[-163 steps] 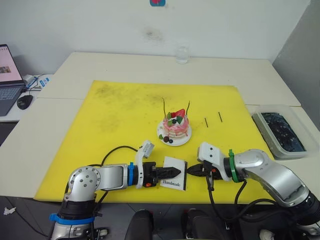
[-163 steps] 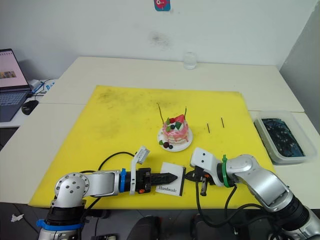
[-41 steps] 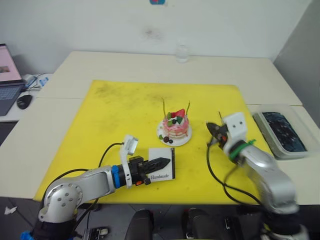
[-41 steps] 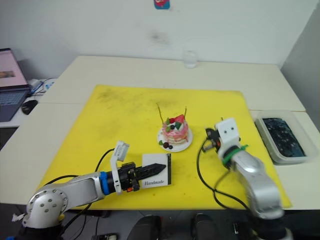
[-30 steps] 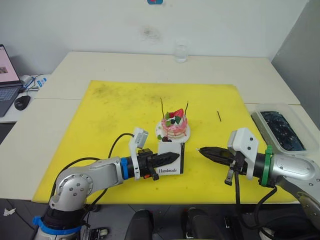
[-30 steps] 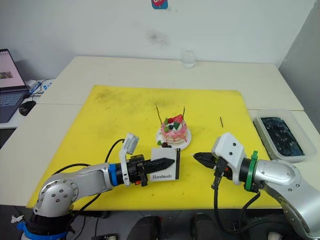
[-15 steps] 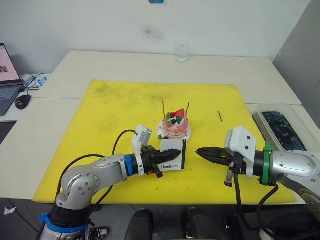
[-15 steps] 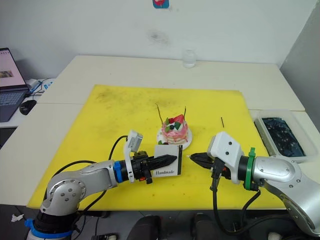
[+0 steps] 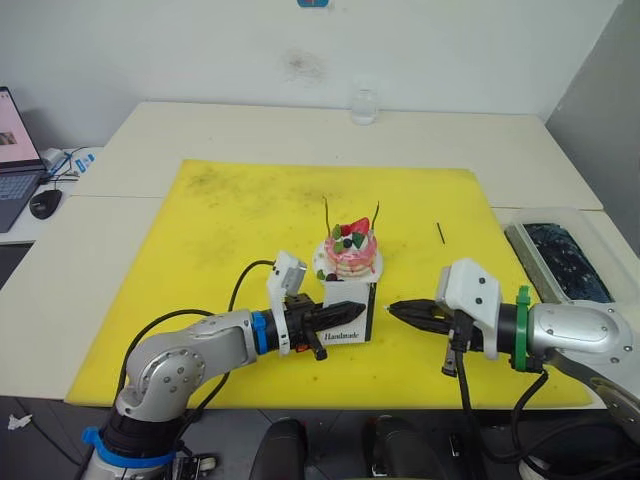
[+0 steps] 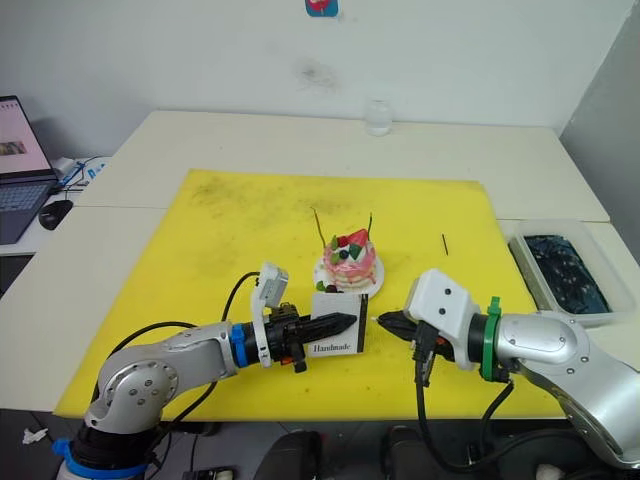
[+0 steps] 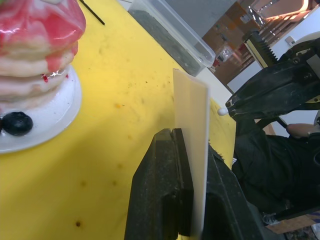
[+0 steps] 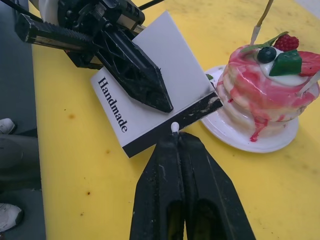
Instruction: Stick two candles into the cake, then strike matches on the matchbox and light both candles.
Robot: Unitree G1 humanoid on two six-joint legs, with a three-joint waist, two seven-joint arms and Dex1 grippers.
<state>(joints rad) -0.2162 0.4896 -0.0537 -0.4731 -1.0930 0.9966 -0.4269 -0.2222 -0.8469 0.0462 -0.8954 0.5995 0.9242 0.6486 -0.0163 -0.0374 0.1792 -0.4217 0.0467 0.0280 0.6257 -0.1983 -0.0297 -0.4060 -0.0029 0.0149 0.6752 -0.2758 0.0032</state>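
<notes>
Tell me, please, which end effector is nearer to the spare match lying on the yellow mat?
The right end effector: the match lies beyond it, while the left end effector sits farther across, by the cake.

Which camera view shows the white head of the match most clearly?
The right wrist view: the match head sits just off the matchbox black strip. The left wrist view shows it small at the right claw; the eye views show a speck.

matchbox (image 9: 349,311) before cake (image 9: 351,250); spare match (image 9: 439,233) right of cake.

Head stereo looks down; wrist views close on matchbox (image 12: 150,107)
</notes>
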